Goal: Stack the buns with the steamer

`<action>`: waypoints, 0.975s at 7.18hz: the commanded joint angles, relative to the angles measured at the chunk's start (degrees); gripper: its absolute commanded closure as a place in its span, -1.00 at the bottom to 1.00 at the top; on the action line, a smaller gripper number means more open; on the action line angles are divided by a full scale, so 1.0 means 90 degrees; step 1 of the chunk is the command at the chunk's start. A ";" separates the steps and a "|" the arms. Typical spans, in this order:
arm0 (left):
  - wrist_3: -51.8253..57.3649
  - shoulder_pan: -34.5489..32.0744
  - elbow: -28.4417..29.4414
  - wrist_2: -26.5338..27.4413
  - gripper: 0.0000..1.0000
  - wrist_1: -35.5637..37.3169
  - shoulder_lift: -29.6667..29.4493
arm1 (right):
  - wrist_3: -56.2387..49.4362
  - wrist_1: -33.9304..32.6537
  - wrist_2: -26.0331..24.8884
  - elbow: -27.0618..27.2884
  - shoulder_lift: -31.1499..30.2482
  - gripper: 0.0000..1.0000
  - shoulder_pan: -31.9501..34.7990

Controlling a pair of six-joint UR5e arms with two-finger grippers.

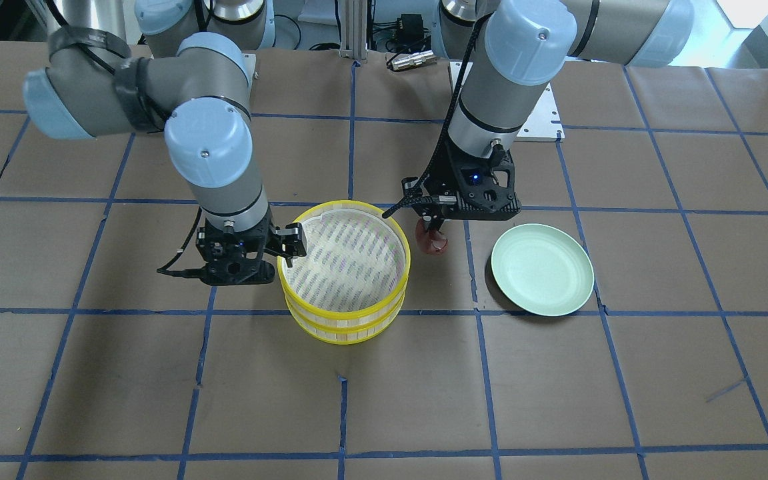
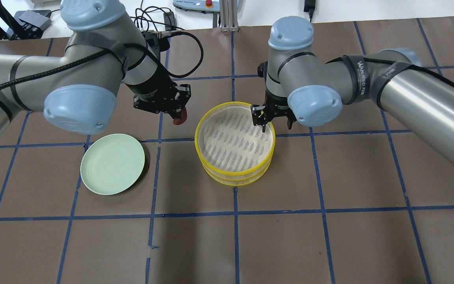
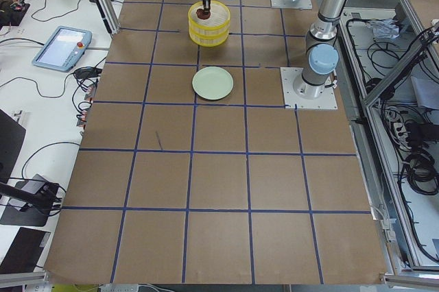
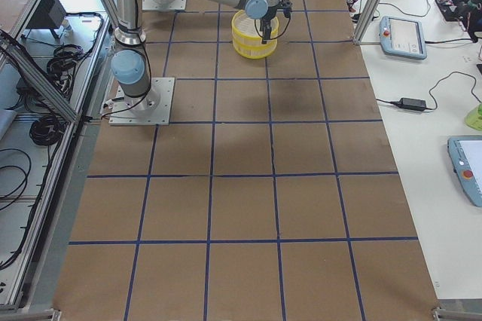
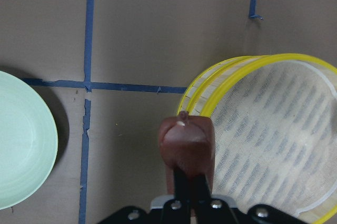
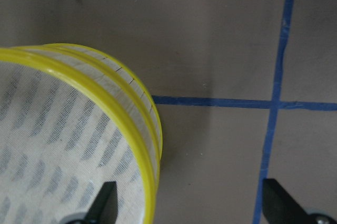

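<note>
Two steamer trays (image 1: 344,321) with yellow rims stand stacked, one on the other, and the top one's white mesh is bare. My left gripper (image 2: 179,114) is shut on the dark reddish-brown bun (image 2: 179,118) and holds it above the table just beside the stack, between the stack and the plate. In the left wrist view the bun (image 5: 187,141) hangs next to the yellow rim (image 5: 210,92). My right gripper (image 2: 273,119) is open at the stack's other side, one finger over the mesh and one outside the rim (image 6: 138,109). The white bun is hidden.
A plain pale-green plate (image 2: 112,163) lies empty on the brown paper on my left, about a tile from the stack. Blue tape lines grid the table. Both arm bases stand at the table's back edge.
</note>
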 commanded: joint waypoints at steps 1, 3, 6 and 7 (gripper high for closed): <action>-0.0674 -0.0385 0.0001 -0.0329 0.91 0.0778 -0.0371 | -0.0308 0.1654 0.0105 -0.0702 -0.0871 -1.00 -0.0653; -0.1398 -0.0670 0.0001 -0.0319 -0.99 0.1231 -0.0763 | -0.0310 0.2366 0.0028 -0.0921 -0.1449 -1.00 -0.0793; -0.1343 -0.0690 0.0001 -0.0310 -1.00 0.1252 -0.0754 | -0.0310 0.2288 0.0008 -0.0912 -0.1558 -1.00 -0.0744; -0.0878 -0.0613 0.0068 -0.0174 -1.00 0.1165 -0.0571 | -0.0319 0.2317 -0.0002 -0.0912 -0.1588 -1.00 -0.0725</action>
